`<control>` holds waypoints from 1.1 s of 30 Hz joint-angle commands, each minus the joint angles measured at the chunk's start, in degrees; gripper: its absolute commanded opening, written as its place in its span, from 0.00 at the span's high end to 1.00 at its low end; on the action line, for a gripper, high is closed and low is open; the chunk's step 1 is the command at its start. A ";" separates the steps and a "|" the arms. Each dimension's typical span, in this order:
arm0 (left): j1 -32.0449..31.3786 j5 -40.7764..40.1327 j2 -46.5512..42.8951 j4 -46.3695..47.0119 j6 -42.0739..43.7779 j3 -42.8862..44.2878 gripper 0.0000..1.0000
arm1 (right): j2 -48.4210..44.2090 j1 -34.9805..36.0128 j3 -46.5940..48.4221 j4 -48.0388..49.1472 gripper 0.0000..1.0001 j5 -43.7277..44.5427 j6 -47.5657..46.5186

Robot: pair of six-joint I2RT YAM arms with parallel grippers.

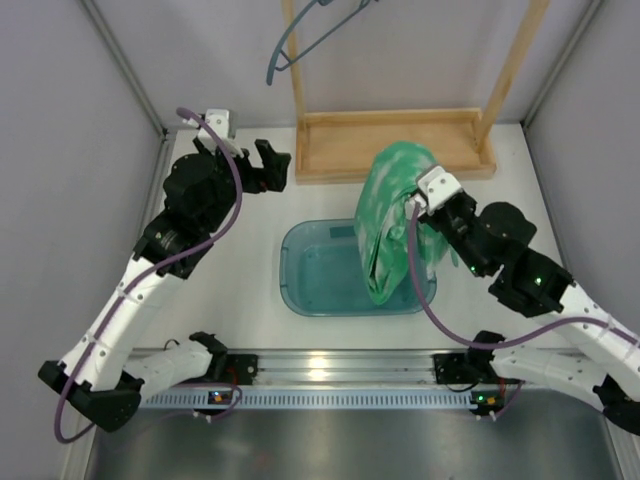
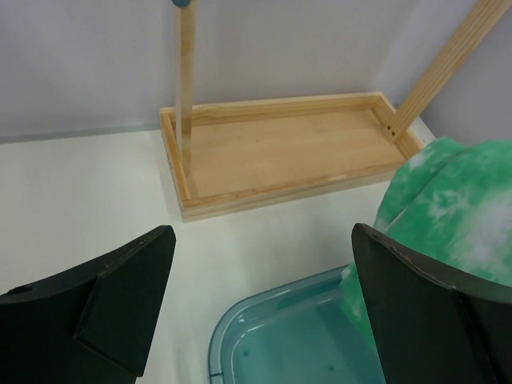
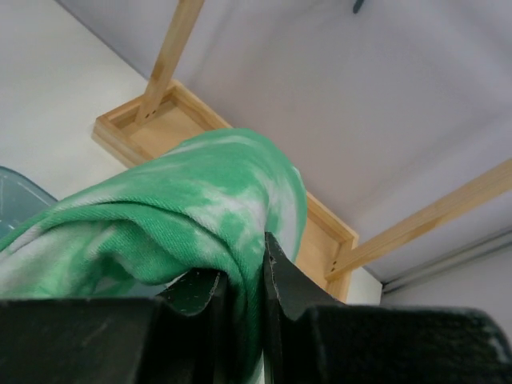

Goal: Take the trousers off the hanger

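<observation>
The green trousers [image 1: 392,215] with white blotches hang folded from my right gripper [image 1: 418,200], draping down over the right part of the teal tub [image 1: 310,275]. My right gripper [image 3: 250,268] is shut on a fold of the trousers [image 3: 184,208]. The grey-blue hanger [image 1: 300,40] hangs bare at the top, on the wooden frame [image 1: 390,140], apart from the trousers. My left gripper [image 1: 268,165] is open and holds nothing, left of the frame's base. In the left wrist view the left gripper [image 2: 264,264] frames the tub's corner [image 2: 240,336] and the trousers [image 2: 448,200].
The wooden frame's base tray [image 2: 280,148] sits at the back of the white table, with upright posts [image 2: 186,80]. Grey walls close in both sides. A metal rail [image 1: 330,365] runs along the near edge by the arm bases.
</observation>
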 commanded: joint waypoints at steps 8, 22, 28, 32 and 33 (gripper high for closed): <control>0.13 0.81 -2.43 2.24 -0.75 -3.71 0.02 | 2.58 2.68 -2.92 2.51 1.00 1.30 -3.49; 0.13 -0.24 -3.83 2.51 -0.74 -5.38 0.02 | 18.67 10.77 -5.37 8.29 1.00 -3.86 1.33; 0.04 -0.16 -3.92 3.39 -0.83 -6.17 0.02 | 21.04 10.68 -7.85 13.40 0.99 -11.16 10.39; 0.13 -0.68 -3.75 3.47 -0.92 -6.35 0.02 | 26.65 11.29 -5.92 14.10 1.00 -13.02 11.54; 0.13 -1.03 -3.66 3.56 -0.92 -6.35 0.02 | 27.89 11.90 -4.78 14.11 1.00 -12.84 11.54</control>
